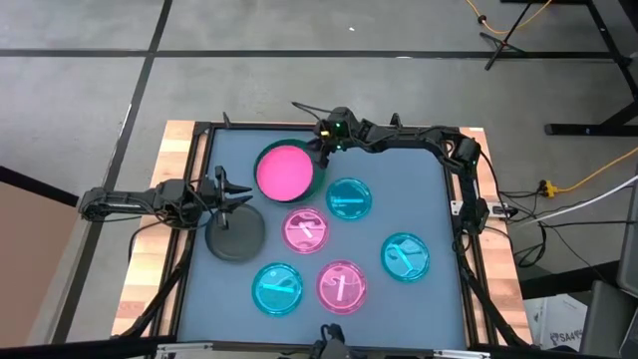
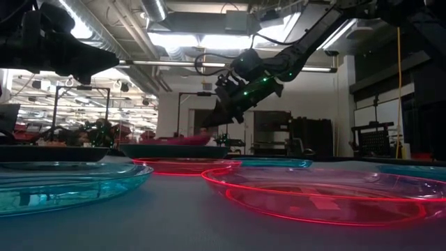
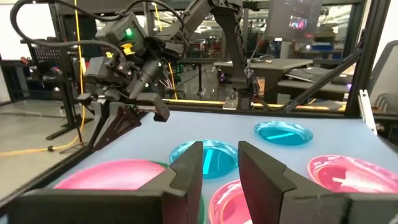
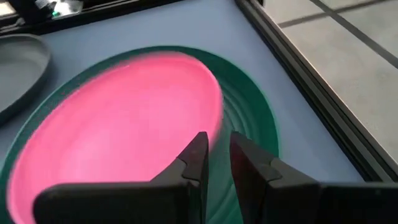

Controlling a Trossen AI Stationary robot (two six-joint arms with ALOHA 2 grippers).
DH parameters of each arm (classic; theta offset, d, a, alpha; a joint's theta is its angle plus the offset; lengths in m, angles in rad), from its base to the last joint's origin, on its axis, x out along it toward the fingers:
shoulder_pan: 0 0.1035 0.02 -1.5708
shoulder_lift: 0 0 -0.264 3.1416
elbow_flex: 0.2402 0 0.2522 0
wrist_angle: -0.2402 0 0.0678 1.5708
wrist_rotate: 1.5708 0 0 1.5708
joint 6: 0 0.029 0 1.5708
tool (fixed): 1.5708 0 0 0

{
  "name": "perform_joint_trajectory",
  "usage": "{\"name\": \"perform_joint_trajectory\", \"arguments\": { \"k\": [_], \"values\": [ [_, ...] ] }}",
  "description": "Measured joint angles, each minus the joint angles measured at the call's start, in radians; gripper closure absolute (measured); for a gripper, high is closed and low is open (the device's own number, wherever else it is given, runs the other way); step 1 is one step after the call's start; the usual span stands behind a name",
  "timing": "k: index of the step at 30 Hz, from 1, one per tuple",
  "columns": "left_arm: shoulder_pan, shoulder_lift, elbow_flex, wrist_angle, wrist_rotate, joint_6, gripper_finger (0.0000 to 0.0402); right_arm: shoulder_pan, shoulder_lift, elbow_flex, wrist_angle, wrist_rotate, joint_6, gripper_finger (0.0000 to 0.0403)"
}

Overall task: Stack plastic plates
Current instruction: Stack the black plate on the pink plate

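Plates spread over the blue-grey counter [image 1: 399, 189], most of them single, one pair already nested. Solid pink plate [image 1: 284, 171] sits inside the larger dark green plate [image 1: 315, 179] near the far edge; green rim shows mainly on the side toward the right arm. Dark grey plate [image 1: 235, 234] lies alone on the left side.

Translucent cyan plates: one just beside the green plate [image 1: 349, 198], one toward the right [image 1: 406, 256], one near the front [image 1: 277, 288]. Translucent pink plates: one in the middle [image 1: 306, 229], one near the front [image 1: 341, 285] beside the front cyan plate. Only two translucent pink ones can be made out from above.

Right hand [image 4: 215, 163] hangs just above the rim of the solid pink plate, tilted down, fingers [image 4: 198, 155] parted by a narrow gap with nothing between them — released. Low view shows it clear of the stack [image 2: 224, 104].

Left hand [image 1: 231, 197] hovers at the far edge of the dark grey plate, fingers [image 3: 189, 168] apart, empty, not touching the plate.
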Motion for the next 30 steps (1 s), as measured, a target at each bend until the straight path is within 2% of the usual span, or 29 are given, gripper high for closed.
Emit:
{"name": "perform_joint_trajectory", "arguments": {
  "k": [8,14,22,27,30],
  "values": [
    [0.000,0.000,0.000,0.000,-0.002,-0.091,0.0308,0.000,-0.002,0.000,-0.002,-0.071,-0.105,0.0347],
    [0.000,0.000,0.000,0.012,-0.083,-0.135,0.0308,-0.001,-0.063,-0.001,-0.080,-0.073,-0.232,0.0347],
    [0.000,0.000,0.000,0.040,-0.146,-0.187,0.0308,0.000,-0.260,-0.001,-0.373,-0.002,-0.552,0.0347],
    [0.000,0.012,0.026,0.047,-0.179,-0.216,0.0308,-0.001,-0.397,-0.001,-0.555,0.086,-0.641,0.0347],
    [0.000,0.041,0.058,0.046,-0.190,-0.230,0.0308,-0.001,-0.482,-0.031,-0.600,0.114,-0.676,0.0347]
  ]
}}
